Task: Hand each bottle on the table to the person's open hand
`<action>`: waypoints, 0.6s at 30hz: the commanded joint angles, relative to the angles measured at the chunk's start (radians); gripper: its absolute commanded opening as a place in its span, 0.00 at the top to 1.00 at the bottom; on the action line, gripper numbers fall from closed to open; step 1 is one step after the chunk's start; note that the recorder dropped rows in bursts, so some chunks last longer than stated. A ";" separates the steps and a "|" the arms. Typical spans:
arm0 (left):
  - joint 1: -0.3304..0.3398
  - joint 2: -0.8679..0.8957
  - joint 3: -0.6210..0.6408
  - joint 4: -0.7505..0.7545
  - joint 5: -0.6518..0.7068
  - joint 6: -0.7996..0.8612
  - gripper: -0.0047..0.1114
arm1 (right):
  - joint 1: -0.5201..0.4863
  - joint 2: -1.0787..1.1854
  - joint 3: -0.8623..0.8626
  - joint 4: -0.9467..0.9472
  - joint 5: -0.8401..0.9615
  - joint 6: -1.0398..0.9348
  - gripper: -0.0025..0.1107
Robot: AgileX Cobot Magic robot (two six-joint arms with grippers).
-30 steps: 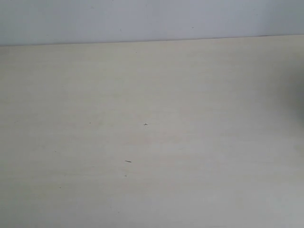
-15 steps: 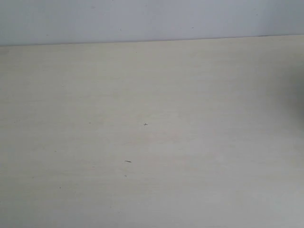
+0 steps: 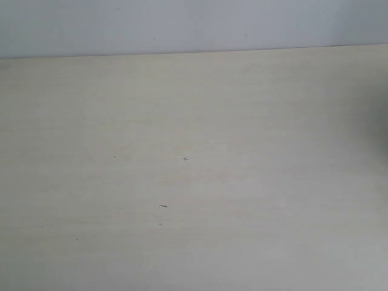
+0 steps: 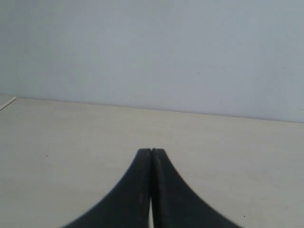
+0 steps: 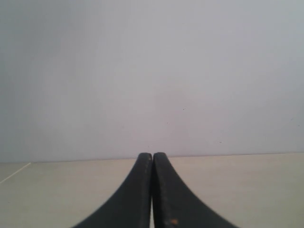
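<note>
The table (image 3: 254, 121) fills the exterior view, far edge meeting a grey wall (image 3: 194, 24); a dark speck (image 3: 185, 159) and a short dash (image 3: 163, 206) mark its middle; a dim smudge (image 3: 384, 115) at the right edge may be shadow; the left gripper (image 4: 151, 153) and right gripper (image 5: 152, 156), each clenched on nothing, face the far edge.

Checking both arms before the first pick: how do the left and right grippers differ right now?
The left gripper tips show against the table; right gripper tips reach its far edge, against the wall. The right gripper bears a small orange speck; the left shows none. Both are black, shut and hold nothing.
</note>
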 commanded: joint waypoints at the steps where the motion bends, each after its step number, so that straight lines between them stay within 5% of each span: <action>1: 0.001 -0.005 0.001 0.003 -0.005 -0.004 0.96 | -0.003 -0.005 0.005 -0.020 -0.009 -0.028 0.98; 7: 0.001 -0.005 0.001 0.003 -0.005 -0.004 0.96 | -0.003 -0.005 0.036 -0.191 -0.009 -0.048 0.98; 18: 0.001 -0.005 0.001 0.003 -0.005 -0.002 0.96 | -0.131 -0.005 0.255 -0.266 -0.401 -0.056 0.98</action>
